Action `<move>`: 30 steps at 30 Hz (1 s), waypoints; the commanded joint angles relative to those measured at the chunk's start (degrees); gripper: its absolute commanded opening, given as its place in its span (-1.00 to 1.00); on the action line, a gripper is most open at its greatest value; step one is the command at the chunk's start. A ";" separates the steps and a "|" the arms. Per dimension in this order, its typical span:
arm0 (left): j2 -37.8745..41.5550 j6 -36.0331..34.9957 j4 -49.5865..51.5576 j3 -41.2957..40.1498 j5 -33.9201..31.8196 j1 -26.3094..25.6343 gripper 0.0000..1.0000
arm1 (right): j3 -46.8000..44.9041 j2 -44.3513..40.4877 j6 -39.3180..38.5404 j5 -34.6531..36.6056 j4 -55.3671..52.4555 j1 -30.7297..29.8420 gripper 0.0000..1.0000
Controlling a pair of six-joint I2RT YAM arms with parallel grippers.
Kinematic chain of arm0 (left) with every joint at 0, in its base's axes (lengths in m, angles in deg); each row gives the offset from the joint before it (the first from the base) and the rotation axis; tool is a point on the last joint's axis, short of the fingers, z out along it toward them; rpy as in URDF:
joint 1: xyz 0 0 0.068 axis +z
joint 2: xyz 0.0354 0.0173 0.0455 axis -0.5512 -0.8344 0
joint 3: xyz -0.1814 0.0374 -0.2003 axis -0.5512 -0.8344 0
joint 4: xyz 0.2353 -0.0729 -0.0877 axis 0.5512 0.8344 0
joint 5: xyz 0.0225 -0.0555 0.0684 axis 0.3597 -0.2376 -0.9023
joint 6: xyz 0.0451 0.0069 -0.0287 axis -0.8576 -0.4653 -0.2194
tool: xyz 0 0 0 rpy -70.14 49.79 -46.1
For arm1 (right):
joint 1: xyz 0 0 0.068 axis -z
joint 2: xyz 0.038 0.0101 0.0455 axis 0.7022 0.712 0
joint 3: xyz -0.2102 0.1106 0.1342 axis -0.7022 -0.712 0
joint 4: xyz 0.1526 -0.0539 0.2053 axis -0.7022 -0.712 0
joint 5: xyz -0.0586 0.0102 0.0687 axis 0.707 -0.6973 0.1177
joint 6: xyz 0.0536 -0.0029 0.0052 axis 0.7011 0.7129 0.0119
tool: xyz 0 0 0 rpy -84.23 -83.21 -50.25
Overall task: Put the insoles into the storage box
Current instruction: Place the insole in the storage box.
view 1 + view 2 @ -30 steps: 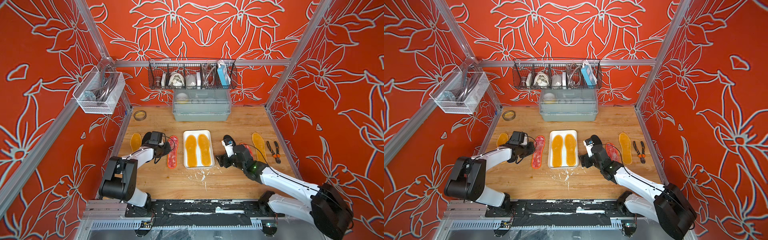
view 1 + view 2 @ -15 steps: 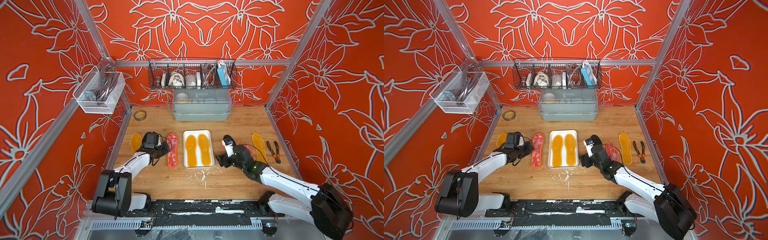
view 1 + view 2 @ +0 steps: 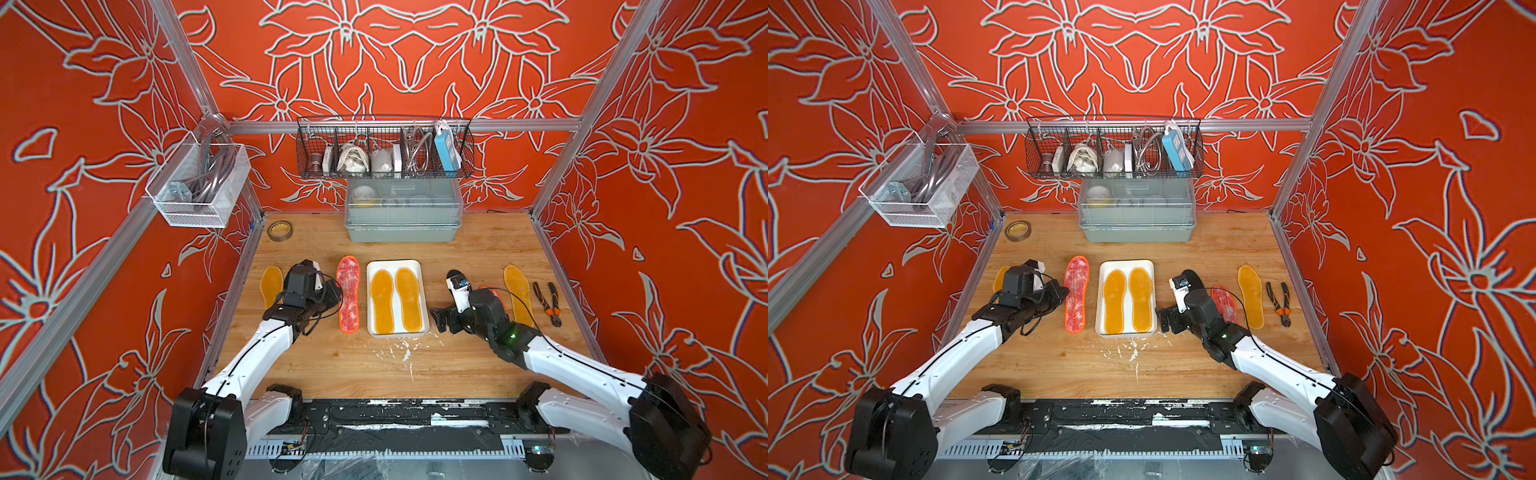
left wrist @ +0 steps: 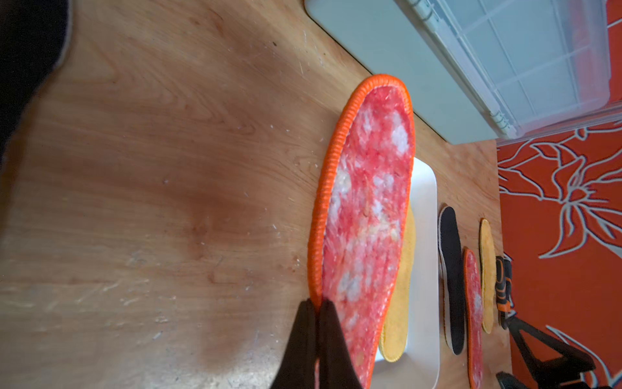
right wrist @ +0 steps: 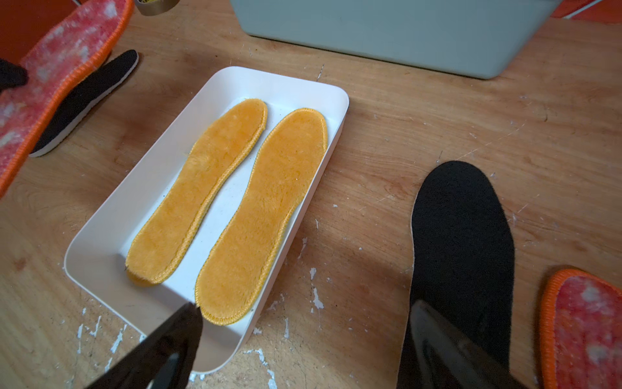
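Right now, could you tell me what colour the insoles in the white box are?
Both insoles are amber-yellow, clearest in the right wrist view.

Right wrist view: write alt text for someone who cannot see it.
A white storage box on a wooden table holds two amber-yellow insoles side by side. The open right tool spans the box's near corner and a black insole lying beside it; a red-and-white insole shows on the box's other side.

A: Colours?
B: White links, black joints, on left arm (image 3: 257,357) and right arm (image 3: 582,370) alike; thin black cables (image 3: 521,301) loop at the wrists; a green light (image 3: 513,335) on the right.
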 commanded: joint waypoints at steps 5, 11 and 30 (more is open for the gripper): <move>-1.24 5.40 -4.42 2.27 -6.14 -8.74 -1.00 | -1.43 -2.84 0.88 2.81 1.62 -0.40 0.99; -6.50 7.59 -8.75 3.25 -10.55 -13.41 -1.00 | -1.23 -2.29 1.01 2.76 1.62 -0.44 1.00; -21.08 7.64 -13.03 8.84 -14.49 -15.98 -1.00 | -1.36 -1.30 0.73 3.21 2.36 -0.40 0.99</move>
